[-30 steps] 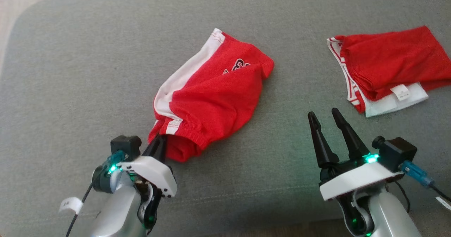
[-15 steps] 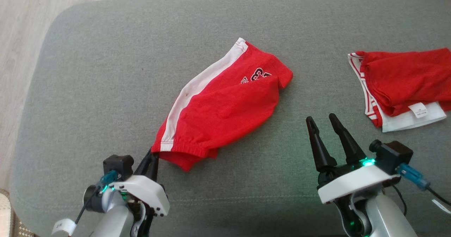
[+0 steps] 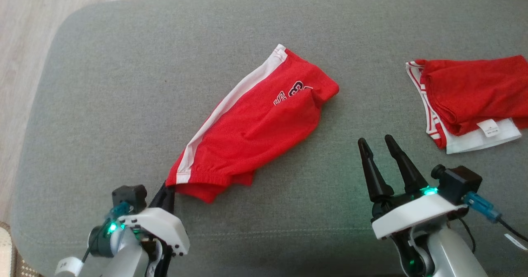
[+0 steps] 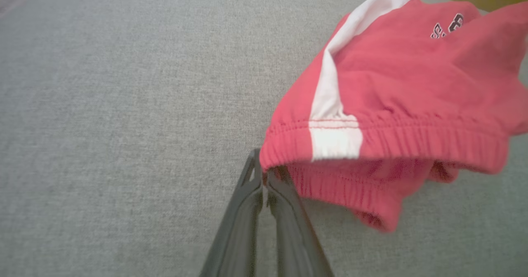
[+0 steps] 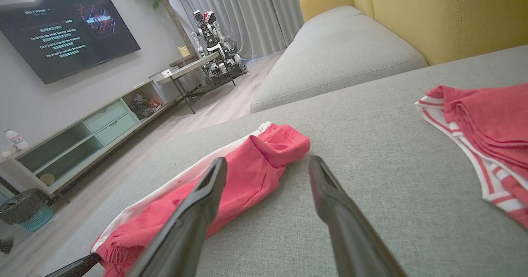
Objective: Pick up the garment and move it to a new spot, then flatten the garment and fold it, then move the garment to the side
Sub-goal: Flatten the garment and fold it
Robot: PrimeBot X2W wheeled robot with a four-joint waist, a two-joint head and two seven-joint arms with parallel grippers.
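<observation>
- The grey sofa cushion is the work surface; it spans nearly the whole head view, and its rounded corner lies at the upper left.
- A pale wooden floor runs along the cushion's left side.
- In the right wrist view, a second grey seat and a yellow sofa back lie beyond the cushion. Further off are a wall-mounted television, a long low cabinet and another robot in front of curtains.
- The garment, a pair of red shorts with a white side stripe and dark lettering, lies diagonally across the middle of the cushion. Its elastic waistband is at the lower left and the lettered end at the upper right.
- A second red-and-white garment lies folded near the cushion's right edge, well apart from the shorts. Bare fabric separates the two.
- The left gripper has its fingers pressed together on the corner of the waistband, pinching the hem beside the white stripe. The rest of the shorts rests on the cushion.
- The right gripper holds its fingers spread with nothing between them. It sits above bare cushion between the two garments, touching neither.
- A small white label lies face up on the second garment's white layer.
</observation>
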